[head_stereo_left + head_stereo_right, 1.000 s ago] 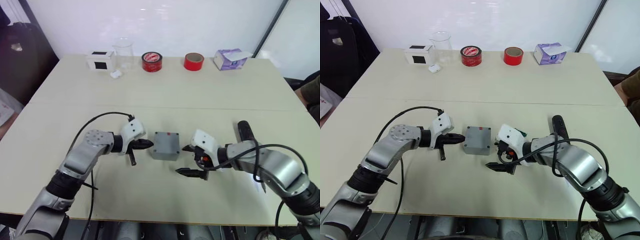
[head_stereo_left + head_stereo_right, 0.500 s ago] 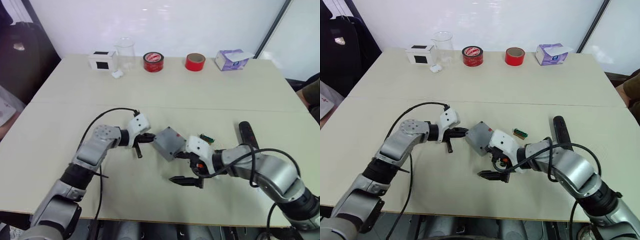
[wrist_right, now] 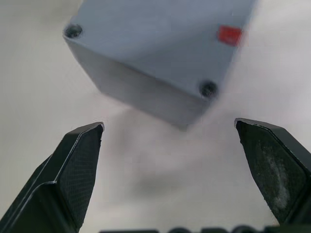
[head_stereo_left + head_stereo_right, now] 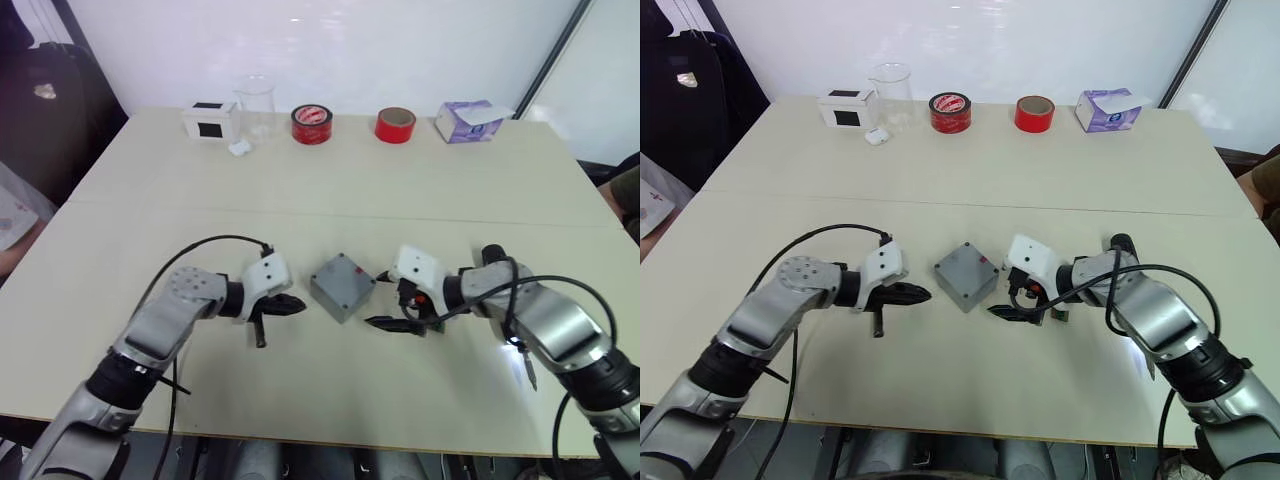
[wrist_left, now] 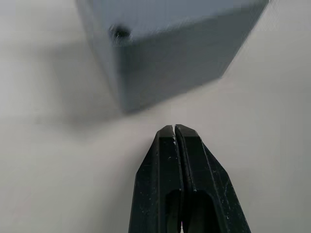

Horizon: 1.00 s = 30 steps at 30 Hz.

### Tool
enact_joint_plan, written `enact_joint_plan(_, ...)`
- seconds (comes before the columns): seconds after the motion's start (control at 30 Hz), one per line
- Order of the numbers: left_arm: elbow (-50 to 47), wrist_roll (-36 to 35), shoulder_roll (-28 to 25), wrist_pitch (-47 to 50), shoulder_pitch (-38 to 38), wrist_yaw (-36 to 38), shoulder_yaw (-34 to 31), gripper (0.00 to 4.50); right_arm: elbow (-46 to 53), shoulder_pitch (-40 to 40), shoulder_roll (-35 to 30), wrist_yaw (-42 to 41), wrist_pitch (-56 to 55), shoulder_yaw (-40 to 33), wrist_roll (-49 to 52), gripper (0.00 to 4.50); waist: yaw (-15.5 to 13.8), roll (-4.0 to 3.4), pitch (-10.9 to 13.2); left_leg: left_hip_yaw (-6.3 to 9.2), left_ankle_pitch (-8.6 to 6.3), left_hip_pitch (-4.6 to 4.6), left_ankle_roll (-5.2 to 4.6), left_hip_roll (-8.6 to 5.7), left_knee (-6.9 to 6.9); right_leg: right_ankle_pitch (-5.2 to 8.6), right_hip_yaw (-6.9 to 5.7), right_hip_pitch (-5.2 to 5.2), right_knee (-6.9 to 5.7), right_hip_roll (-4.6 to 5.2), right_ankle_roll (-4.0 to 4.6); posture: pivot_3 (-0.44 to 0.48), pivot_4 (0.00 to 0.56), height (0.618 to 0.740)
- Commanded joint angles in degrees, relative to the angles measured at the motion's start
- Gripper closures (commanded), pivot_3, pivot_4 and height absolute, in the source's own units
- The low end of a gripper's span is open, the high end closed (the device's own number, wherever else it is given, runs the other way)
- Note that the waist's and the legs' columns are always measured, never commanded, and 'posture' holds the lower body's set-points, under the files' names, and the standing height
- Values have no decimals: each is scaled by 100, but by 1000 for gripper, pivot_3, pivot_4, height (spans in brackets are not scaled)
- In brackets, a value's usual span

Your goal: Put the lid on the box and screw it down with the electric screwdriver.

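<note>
Bare table between my pinched left fingertips (image 5: 174, 130) and the box (image 4: 341, 286). My spread right fingers (image 3: 80, 145) face its corner, small gap clear.

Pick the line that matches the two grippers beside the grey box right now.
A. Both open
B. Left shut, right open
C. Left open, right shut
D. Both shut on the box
B: in the left wrist view the left gripper has its fingertips pressed together short of the box, while the right gripper has its fingers spread wide, clear of the box.
</note>
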<state>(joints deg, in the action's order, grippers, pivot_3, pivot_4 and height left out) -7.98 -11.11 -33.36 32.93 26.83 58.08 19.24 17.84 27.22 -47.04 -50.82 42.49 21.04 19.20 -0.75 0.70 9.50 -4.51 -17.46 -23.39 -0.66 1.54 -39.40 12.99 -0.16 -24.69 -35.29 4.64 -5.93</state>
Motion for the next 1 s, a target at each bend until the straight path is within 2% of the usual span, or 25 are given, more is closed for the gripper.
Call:
enact_joint_plan(0.03,49,120,92,-157,177,-139,-35,4500,241,37,96,-219,-28,-65,65,46,7,0,0,1,0,0,0,0,-1,0,0,0,0,-1,0,0,150,740)
enact_joint_plan(0.3,46,51,72,-141,224,-163,-194,4500,946,-338,202,-242,487,-258,420,46,9,0,0,6,0,1,1,4,-3,0,-4,1,-5,-2,0,0,150,740)
enact_joint_plan(0.67,107,40,70,-163,265,-120,-193,4500,1260,-443,312,10,852,-404,426,46,11,0,0,5,0,1,1,4,-10,0,-4,2,-7,-2,0,0,150,740)
enact_joint_plan(0.77,21,-15,-84,-121,231,-30,-288,4500,1281,-532,83,34,897,-778,466,46,4,0,0,5,0,1,1,4,-12,0,-4,3,-8,-2,0,0,150,740)
enact_joint_plan(0.83,-41,-103,-220,-43,226,26,-444,4500,1326,-653,5,71,1029,-1304,665,46,-3,0,0,5,0,0,1,4,-14,0,-4,3,-8,-2,0,0,150,740)
enact_joint_plan(0.9,-177,-390,-376,203,233,143,-701,4500,1336,-691,209,255,1394,-2161,1200,46,5,1,1,6,0,-1,0,4,-15,0,-4,5,-7,-1,0,0,150,740)
enact_joint_plan(1.0,-435,-871,-566,582,222,383,-1006,4500,1293,-842,275,448,1550,-2830,1473,46,13,0,0,10,0,2,0,9,-16,0,-4,5,-9,-2,0,0,150,740)
